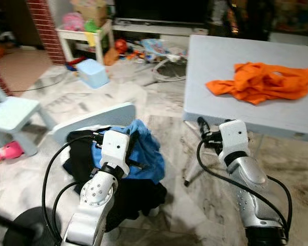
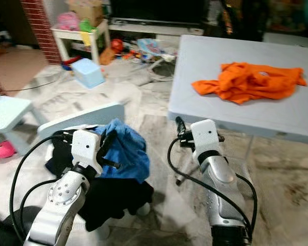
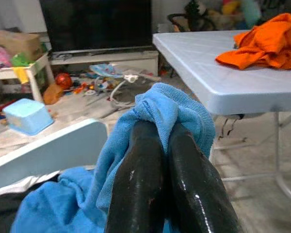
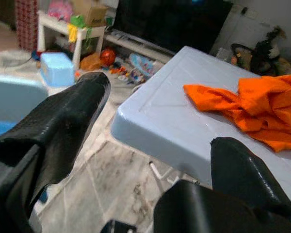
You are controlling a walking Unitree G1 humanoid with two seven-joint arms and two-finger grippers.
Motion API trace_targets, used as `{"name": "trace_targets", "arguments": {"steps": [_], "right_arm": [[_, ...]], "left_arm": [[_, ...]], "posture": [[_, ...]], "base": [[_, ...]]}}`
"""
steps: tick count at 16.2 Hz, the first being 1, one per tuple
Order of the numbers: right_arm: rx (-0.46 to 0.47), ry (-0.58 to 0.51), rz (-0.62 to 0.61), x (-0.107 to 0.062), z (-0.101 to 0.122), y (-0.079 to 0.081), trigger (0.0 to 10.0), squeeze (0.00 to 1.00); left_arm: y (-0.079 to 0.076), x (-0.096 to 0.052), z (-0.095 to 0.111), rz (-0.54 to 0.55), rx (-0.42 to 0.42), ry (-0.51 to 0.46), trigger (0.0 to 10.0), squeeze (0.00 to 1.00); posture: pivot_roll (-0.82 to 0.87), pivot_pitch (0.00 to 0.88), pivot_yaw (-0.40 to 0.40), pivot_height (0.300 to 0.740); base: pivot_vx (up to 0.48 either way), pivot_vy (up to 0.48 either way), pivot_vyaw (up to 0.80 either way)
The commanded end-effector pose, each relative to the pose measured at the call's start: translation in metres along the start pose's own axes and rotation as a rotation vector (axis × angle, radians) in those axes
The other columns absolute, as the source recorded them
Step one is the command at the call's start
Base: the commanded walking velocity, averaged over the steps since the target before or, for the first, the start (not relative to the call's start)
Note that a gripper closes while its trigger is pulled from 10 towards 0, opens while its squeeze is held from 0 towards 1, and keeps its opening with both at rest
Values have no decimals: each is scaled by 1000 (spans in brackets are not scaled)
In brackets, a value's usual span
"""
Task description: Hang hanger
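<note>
left pincer [image 3: 167, 145] clenching blue cloth [image 1: 143, 148] off the pile | right pincer [image 4: 150, 145] hanging released near counter [image 1: 231, 56] | no hanger visible, probably needs finding next

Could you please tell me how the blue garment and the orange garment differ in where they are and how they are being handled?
The blue garment lies low on a heap of dark clothes above the floor; the orange garment lies on the grey table. The blue garment is pinched in the shut left claw; the orange garment lies free, with the right claw open short of the table edge. Both are crumpled, not hung.
</note>
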State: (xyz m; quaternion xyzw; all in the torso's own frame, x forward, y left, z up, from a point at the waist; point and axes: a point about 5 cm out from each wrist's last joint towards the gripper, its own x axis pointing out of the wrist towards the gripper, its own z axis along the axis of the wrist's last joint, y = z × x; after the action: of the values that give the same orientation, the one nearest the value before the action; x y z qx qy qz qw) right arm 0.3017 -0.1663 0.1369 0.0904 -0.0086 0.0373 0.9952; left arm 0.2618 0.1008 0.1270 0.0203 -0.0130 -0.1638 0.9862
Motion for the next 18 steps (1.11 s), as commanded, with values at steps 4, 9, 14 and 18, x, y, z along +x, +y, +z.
{"name": "trace_targets", "arguments": {"steps": [4,9,14,18], "right_arm": [[-65,-53,-153,-4,3,-23,10000,0],[-99,-39,-133,1,6,-26,10000,0],[-111,-58,-99,6,14,-24,10000,0],[-111,-52,-92,7,14,-23,10000,0]], "left_arm": [[34,-8,4,121,50,9,10000,0],[37,-9,-2,158,-6,14,10000,0],[28,0,1,136,-39,-5,10000,0],[30,-1,-1,139,-44,1,10000,0]], "posture": [[-8,0,38,740],[-33,0,16,740],[-53,0,6,740],[-64,0,1,740]], "base": [[0,0,0],[0,-73,-83],[0,-374,-789],[0,-374,-800]]}}
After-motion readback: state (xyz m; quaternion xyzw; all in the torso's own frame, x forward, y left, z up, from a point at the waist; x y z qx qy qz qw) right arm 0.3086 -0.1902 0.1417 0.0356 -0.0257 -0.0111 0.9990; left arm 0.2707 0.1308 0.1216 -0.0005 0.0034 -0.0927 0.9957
